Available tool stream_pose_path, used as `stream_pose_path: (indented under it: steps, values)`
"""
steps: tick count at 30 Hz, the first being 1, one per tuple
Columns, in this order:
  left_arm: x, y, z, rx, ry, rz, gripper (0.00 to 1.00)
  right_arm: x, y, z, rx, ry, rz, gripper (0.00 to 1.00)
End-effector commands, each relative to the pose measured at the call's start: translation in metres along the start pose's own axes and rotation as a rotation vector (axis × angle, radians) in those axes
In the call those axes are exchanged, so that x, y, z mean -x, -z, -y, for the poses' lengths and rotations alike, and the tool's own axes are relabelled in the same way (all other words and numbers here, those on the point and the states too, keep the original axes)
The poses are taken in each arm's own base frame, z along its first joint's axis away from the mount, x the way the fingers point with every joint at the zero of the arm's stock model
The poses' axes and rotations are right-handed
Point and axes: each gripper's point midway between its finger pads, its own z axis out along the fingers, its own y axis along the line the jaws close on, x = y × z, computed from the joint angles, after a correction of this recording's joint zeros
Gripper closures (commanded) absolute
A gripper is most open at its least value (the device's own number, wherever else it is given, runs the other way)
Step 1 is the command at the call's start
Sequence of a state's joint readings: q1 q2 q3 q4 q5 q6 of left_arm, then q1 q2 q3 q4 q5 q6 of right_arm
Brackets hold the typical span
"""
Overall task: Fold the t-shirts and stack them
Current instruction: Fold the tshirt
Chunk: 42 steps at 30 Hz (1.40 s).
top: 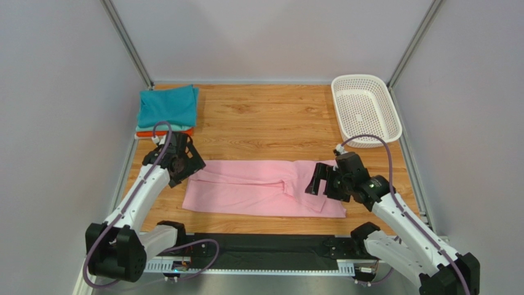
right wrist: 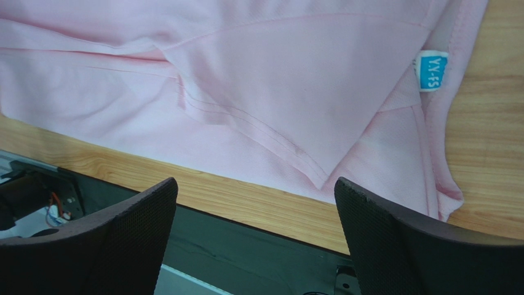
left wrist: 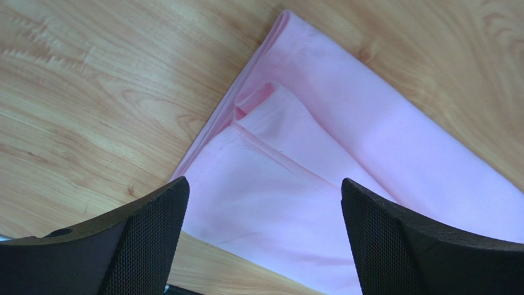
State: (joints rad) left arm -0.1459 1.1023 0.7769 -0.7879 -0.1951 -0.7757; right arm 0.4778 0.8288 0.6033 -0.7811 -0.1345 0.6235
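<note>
Pink t-shirt (top: 258,187) is lying flat on the table (top: 264,117), nearer the arms than the basket (top: 337,101) and off to the basket's left. It is folded lengthwise into a long band. The neck end is pointing toward the basket side.

Stack of done shirts is sitting far across from the basket, at the opposite back corner. The teal shirt (top: 167,106) is on top, with an orange shirt (top: 161,133) showing beneath.

Left gripper (top: 186,167) is hovering over the band's end farthest from the basket. Its fingers are spread wide and gripping nothing. Right gripper (top: 318,180) is hovering over the end closest to the basket, likewise wide open and empty.

Risks, as judged from here:
- Sleeve (right wrist: 277,104) is lying folded over the body, loose. A pinch taking only that top layer would be peeling it back instead of lifting the whole band.
- Neck edge by the label (right wrist: 430,69) is looking bunched, so the next fold may be coming out lopsided.
- Layered corner under the left gripper is sitting slightly uneven, and dragging it could be spreading the layers.
- The two ends lifting out of step would be skewing the fold.
</note>
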Motion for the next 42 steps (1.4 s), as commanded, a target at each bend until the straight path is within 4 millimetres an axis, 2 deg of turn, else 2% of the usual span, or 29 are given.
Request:
stream_pose_path:
  steps: [1,4,7,11,15,20,25,29,34,39,42]
  values:
    - [0.015,0.025,0.016,-0.082,0.036,0.035,0.0,0.026,0.013,-0.035,0.118,0.036,0.058,0.0]
    - [0.025,0.03,0.032,-0.143,0.026,0.042,0.0,0.037,0.006,-0.057,0.199,0.051,0.054,0.0]
    - [0.027,0.025,0.049,-0.177,0.015,-0.001,0.0,0.047,-0.007,-0.073,0.234,0.066,0.044,0.0]
    - [0.029,0.005,0.077,-0.202,-0.033,-0.048,0.0,0.047,-0.028,-0.08,0.198,0.102,0.005,0.0]
    - [0.023,-0.019,0.09,-0.192,-0.069,-0.097,0.0,0.036,-0.052,-0.074,0.141,0.09,-0.05,0.0]
    - [0.005,-0.052,0.082,-0.122,-0.084,-0.176,0.0,0.026,-0.069,-0.05,0.038,0.035,-0.07,0.0]
    - [-0.023,-0.064,0.058,-0.067,-0.102,-0.239,0.0,0.016,-0.074,-0.035,-0.013,0.015,-0.087,0.0]
    - [-0.047,-0.056,0.028,-0.029,-0.097,-0.245,0.0,0.013,-0.072,-0.025,-0.042,0.014,-0.077,0.0]
    - [-0.047,-0.037,0.004,0.028,-0.083,-0.197,0.0,0.011,-0.071,-0.018,-0.069,0.012,-0.08,0.0]
    - [-0.035,-0.009,0.008,-0.02,-0.07,-0.146,0.0,0.014,-0.061,-0.021,-0.054,0.011,-0.064,0.0]
    - [-0.029,0.012,0.021,-0.129,-0.059,-0.112,0.0,0.015,-0.054,-0.023,-0.047,-0.006,-0.05,0.0]
